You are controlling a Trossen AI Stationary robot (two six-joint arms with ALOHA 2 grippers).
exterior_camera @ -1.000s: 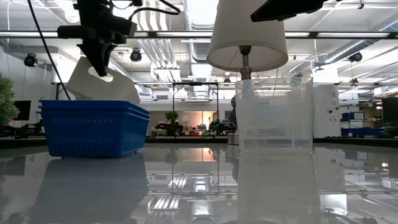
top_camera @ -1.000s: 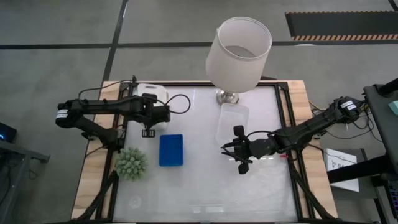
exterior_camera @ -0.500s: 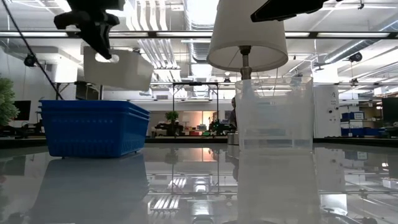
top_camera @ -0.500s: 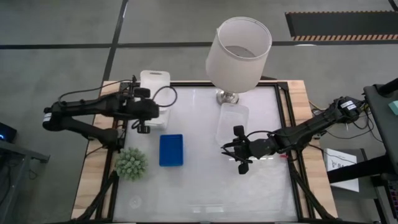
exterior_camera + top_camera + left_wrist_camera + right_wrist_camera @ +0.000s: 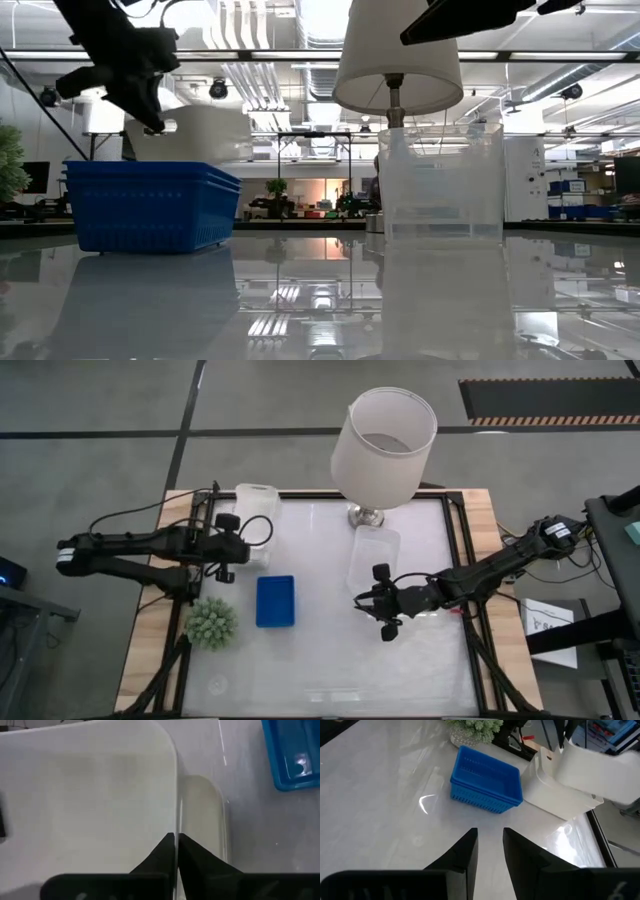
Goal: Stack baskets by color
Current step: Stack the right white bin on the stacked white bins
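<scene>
Left gripper (image 5: 228, 556) retreated leftward, jaws clamping white basket (image 5: 256, 502) rim, basket level.

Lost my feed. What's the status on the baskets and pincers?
Left pincer shut on opaque white plastic basket, lifted over second white basket. Right pincer open, empty, beside clear basket. Blue mesh basket untouched. Nothing blocking.

Blue mesh baskets (image 5: 486, 786) stacked on glossy white counter (image 5: 375, 790). Spiky green plant (image 5: 474, 726) just behind. White basket (image 5: 560, 800) beside blue stack; second white basket (image 5: 600, 772) raised above it. Right claw (image 5: 490, 842) fingers slightly apart, empty.
</scene>
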